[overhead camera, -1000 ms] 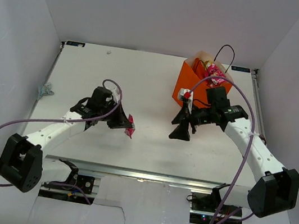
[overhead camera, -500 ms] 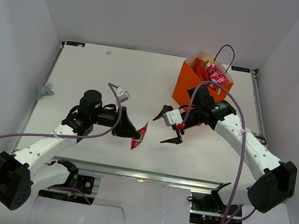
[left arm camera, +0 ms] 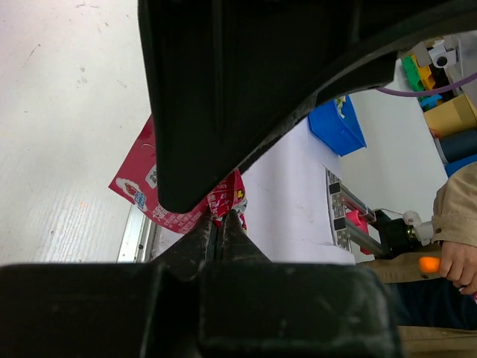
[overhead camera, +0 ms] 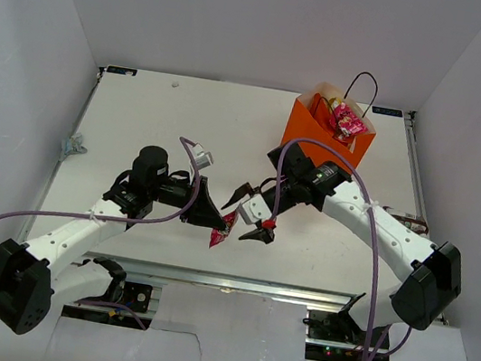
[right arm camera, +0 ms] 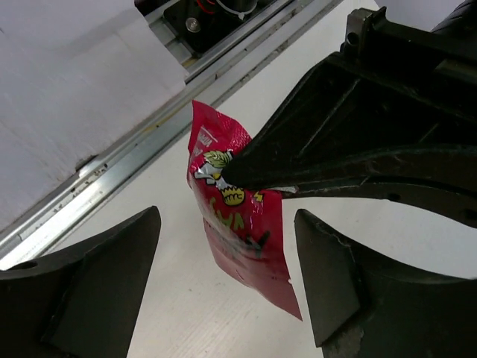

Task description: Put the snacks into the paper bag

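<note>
My left gripper [overhead camera: 219,221] is shut on the middle of a small red-pink foil packet [overhead camera: 221,232] and holds it hanging above the table's front middle. The left wrist view shows the packet [left arm camera: 134,180] pinched at the fingertips [left arm camera: 221,218]. My right gripper [overhead camera: 251,212] is open, its fingers either side of the packet [right arm camera: 242,224] without touching it. The orange paper bag [overhead camera: 307,134] stands upright at the back right. Another pink packet [overhead camera: 348,123] and other partly hidden snacks show in its mouth.
Purple cables loop over both arms. A small blue-grey object [overhead camera: 69,149] lies at the table's left edge. The metal rail [right arm camera: 141,142] runs along the table's front edge just below the packet. White walls enclose the table on three sides.
My left gripper has lifted the packet off the table and carried it right. My right gripper has swung from beside the bag toward the front and come, still open, around the packet.
</note>
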